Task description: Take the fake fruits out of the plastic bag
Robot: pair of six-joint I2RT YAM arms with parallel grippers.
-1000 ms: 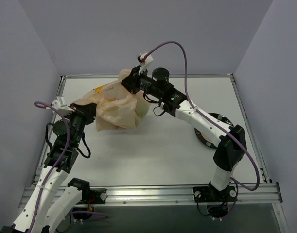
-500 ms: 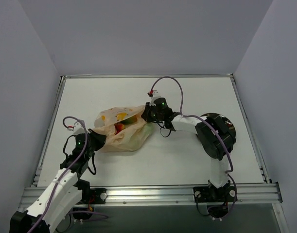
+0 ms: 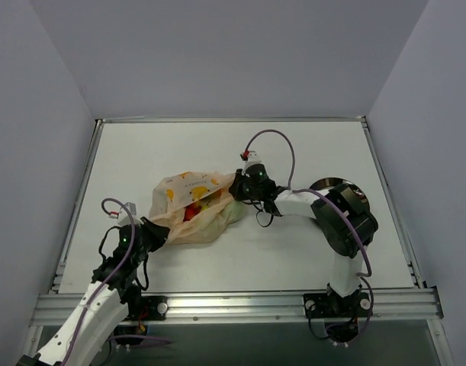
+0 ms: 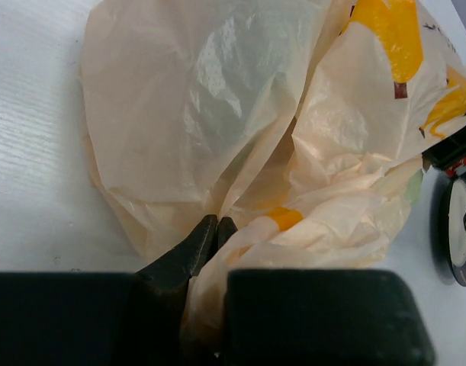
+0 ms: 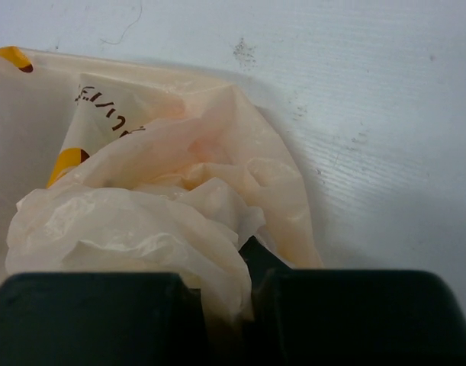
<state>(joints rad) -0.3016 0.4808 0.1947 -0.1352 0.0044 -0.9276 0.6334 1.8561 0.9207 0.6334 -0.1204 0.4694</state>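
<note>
Left gripper [image 3: 159, 229] is clamping shut on the plastic bag [image 3: 175, 192] at its near-left end while the right gripper [image 3: 237, 183] is pinching the far-right edge — seemingly stretching the mouth open. Fake fruits [image 3: 192, 213] — red, yellow — are showing inside, lying left of centre on the table [image 3: 316, 145].

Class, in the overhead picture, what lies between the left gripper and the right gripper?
The plastic bag stretches between the left gripper and the right gripper, both shut on it. The fake fruits show inside its mouth, in the top view.
</note>
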